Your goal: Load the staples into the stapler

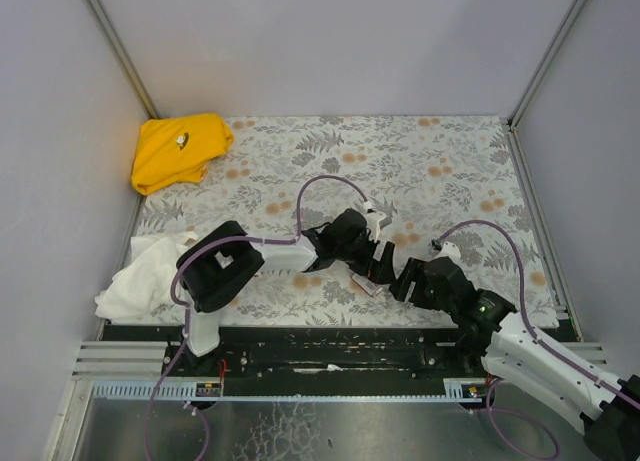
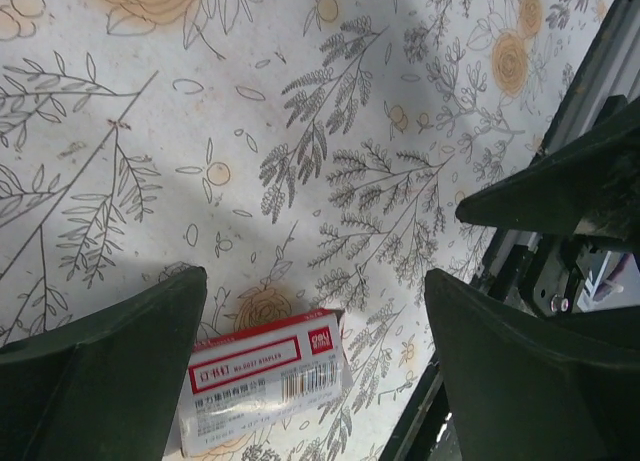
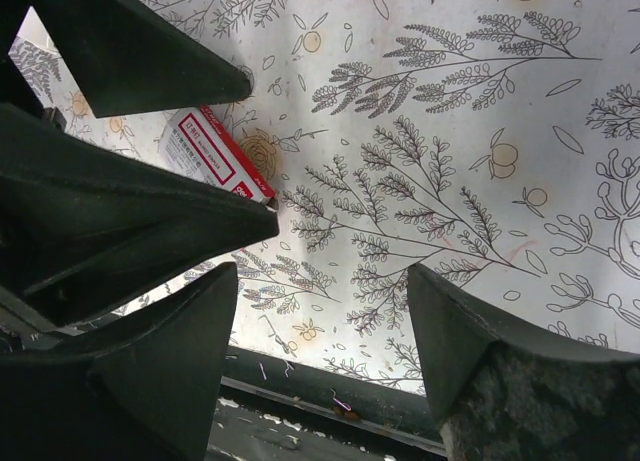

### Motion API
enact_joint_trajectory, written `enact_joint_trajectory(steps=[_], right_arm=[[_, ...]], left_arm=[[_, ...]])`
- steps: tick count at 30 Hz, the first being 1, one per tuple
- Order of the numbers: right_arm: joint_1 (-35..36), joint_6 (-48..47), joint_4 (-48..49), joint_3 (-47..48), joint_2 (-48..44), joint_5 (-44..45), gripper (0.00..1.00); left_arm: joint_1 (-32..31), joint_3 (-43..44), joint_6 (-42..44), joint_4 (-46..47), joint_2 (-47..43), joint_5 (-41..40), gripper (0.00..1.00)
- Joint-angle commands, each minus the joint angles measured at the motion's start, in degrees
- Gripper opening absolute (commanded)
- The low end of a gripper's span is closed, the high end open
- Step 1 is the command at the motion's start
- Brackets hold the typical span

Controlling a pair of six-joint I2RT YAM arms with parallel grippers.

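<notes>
The small flat staple box (image 2: 262, 381) with a red-and-white label lies closed on the floral mat near its front edge. It also shows in the right wrist view (image 3: 215, 153) and the top view (image 1: 368, 286). No strip of staples shows outside it. My left gripper (image 2: 315, 281) is open and hovers just above the box, a finger on each side. My right gripper (image 3: 322, 276) is open and empty, close to the right of the left gripper (image 1: 378, 264). The pink-and-white stapler is not clearly in view.
A yellow cloth (image 1: 180, 151) with a small pale object on it lies at the far left corner. A white cloth (image 1: 140, 273) lies at the near left. A dark rail (image 3: 330, 401) with a few loose staple bits runs along the mat's front edge. Grey walls enclose the mat.
</notes>
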Motion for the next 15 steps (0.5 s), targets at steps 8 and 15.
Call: enact_joint_trajectory(steps=[8, 15], right_arm=[[-0.3, -0.2, 5.5, -0.8, 3.1, -3.0, 0.80], [-0.3, 2.5, 13.3, -2.8, 8.9, -7.5, 0.60]], left_arm=[[-0.1, -10.9, 1.5, 2.4, -5.6, 2.6, 0.89], [-1.4, -15.8, 4.7, 3.3, -9.8, 2.5, 0.89]])
